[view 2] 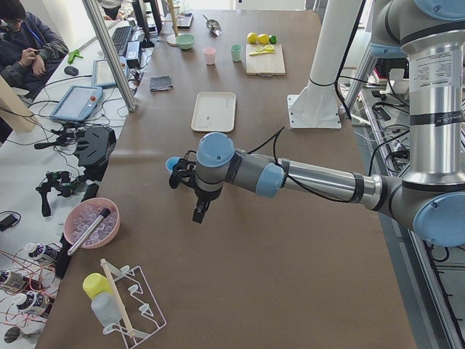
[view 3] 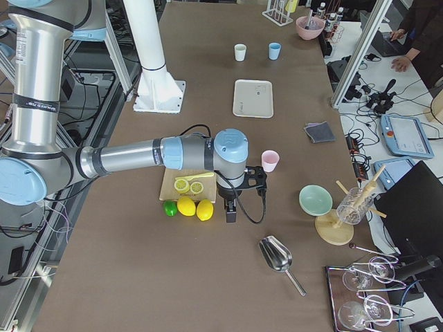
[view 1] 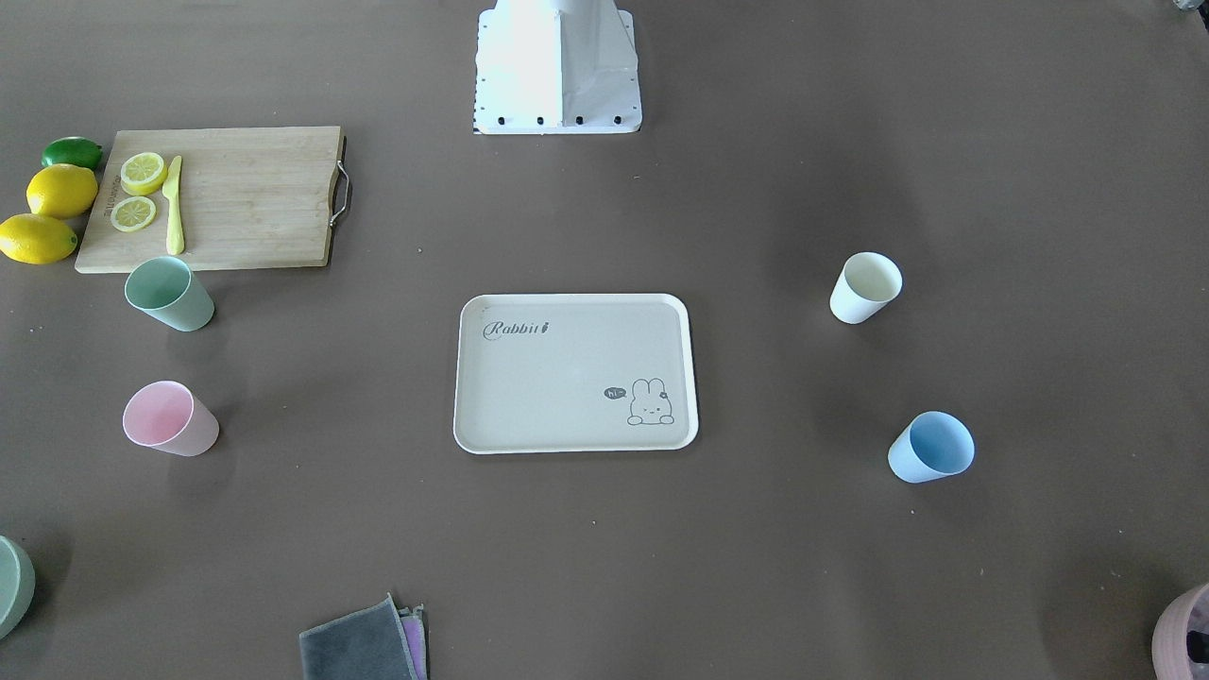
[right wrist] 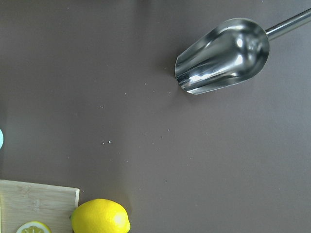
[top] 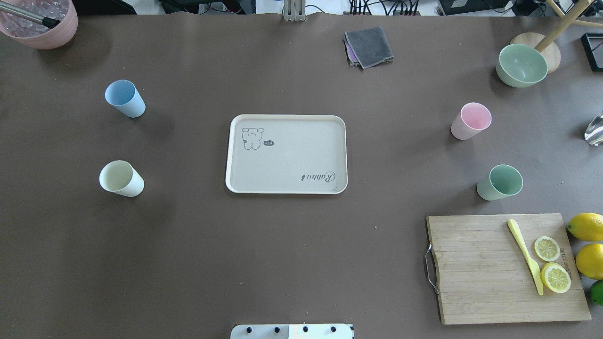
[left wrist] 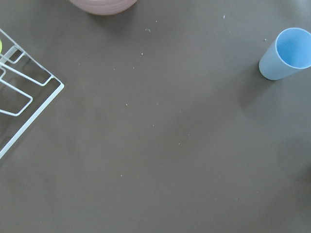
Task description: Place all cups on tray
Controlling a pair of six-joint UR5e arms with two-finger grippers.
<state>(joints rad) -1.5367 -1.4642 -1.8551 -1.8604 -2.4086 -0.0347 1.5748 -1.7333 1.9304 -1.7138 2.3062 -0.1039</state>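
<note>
The beige tray [top: 286,160] lies bare at the table's middle, also in the front view [view 1: 567,378]. The light blue cup [top: 125,98] and cream-white cup [top: 121,178] stand upright on the robot's left. The pink cup [top: 471,120] and mint green cup [top: 500,182] stand upright on its right. My left gripper [view 2: 197,209] hangs above the table well off to the side of the blue cup [view 2: 173,163], which also shows in the left wrist view [left wrist: 285,53]. My right gripper [view 3: 232,207] hangs between the lemons and the metal scoop. I cannot tell whether either is open or shut.
A wooden cutting board [top: 490,282] with lemon slices and a yellow knife [top: 525,256] lies near the mint cup, with lemons [top: 586,227] beside it. A sage bowl [top: 522,65], mauve pot [top: 40,21], grey cloth [top: 369,46], metal scoop [right wrist: 223,56] and wire rack [left wrist: 19,97] line the edges.
</note>
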